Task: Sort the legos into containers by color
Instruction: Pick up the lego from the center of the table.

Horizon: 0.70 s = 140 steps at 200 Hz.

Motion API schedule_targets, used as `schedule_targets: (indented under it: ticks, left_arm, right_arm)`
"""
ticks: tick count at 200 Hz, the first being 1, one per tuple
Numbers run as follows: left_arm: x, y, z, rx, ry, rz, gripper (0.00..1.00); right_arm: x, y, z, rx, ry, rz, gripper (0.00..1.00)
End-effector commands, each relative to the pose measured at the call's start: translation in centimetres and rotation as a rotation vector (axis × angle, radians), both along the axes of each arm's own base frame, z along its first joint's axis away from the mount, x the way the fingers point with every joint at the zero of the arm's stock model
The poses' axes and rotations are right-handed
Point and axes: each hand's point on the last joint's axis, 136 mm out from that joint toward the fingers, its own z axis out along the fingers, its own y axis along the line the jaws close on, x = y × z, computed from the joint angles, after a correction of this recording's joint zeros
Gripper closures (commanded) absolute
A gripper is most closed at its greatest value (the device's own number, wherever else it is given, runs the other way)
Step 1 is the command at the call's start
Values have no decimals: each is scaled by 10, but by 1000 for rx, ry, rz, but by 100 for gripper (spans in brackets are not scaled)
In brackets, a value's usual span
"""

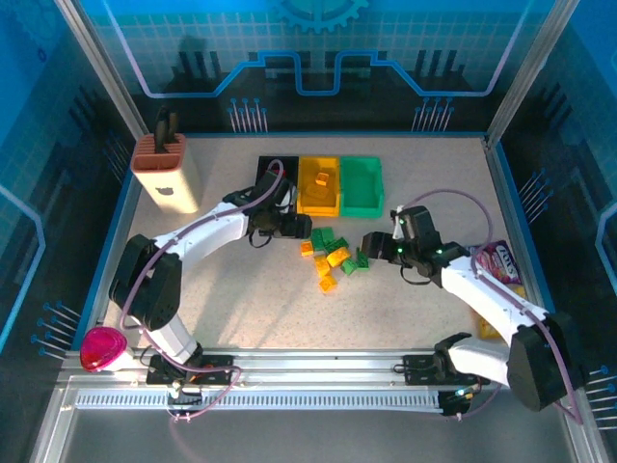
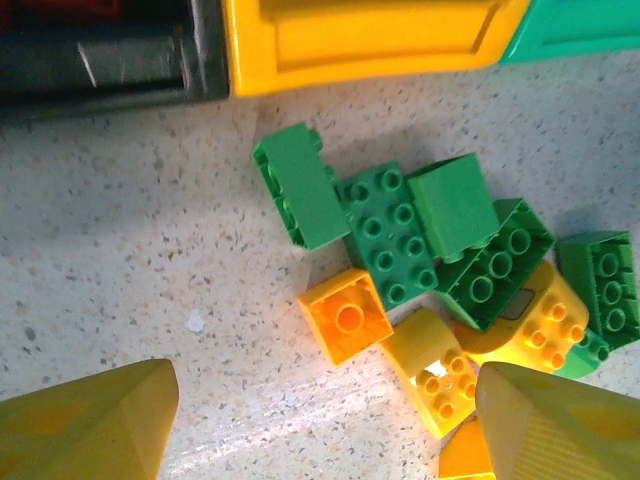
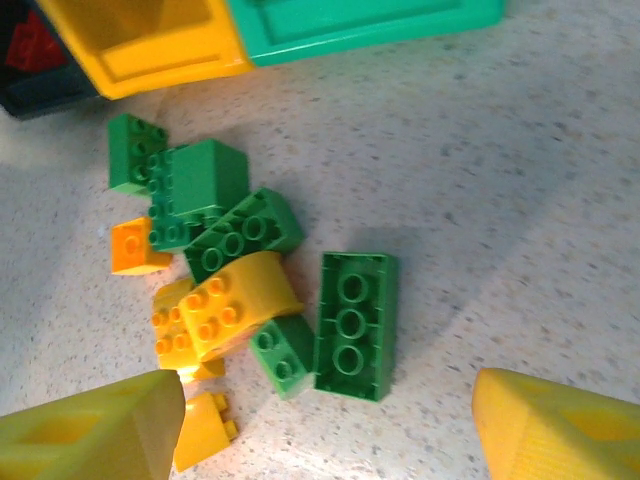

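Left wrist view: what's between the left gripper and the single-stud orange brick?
Only bare speckled tabletop. In the left wrist view the open left gripper sits short of the orange brick, with nothing on the stretch between.

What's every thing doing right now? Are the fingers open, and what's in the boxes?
Left fingers: open, holding nothing.
Right fingers: open, holding nothing.
Black bin: red legos inside.
Yellow bin: one orange lego inside.
Green bin: looks empty.
Loose legos: green and yellow, piled on the table, not sorted.
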Motion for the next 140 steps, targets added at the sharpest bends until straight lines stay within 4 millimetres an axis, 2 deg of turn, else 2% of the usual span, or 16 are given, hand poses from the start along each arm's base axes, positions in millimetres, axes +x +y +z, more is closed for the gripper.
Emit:
schedule_targets:
  ticks: [1,46,54,58,82,140]
  left_arm:
    - [-5,-8,6,-86,-14,19,22]
    - [-16,-2,-8,-148,3,74,25]
    - [-18,-1,-12,-146,13,76,25]
    - [-19,-1,-13,-146,15,77,25]
    - [-22,-2,-22,-143,44,81,27]
    - [-13,-14,-40,-46,79,70,36]
  right_arm:
    - [4,10,5,-70,-19,70,23]
    - [9,29,-1,-163,11,159,21]
    - [7,30,-8,-186,32,173,21]
    - [13,35,0,-184,14,180,22]
    - [17,45,-1,-201,34,203,24]
    - [17,49,-2,-196,34,189,27]
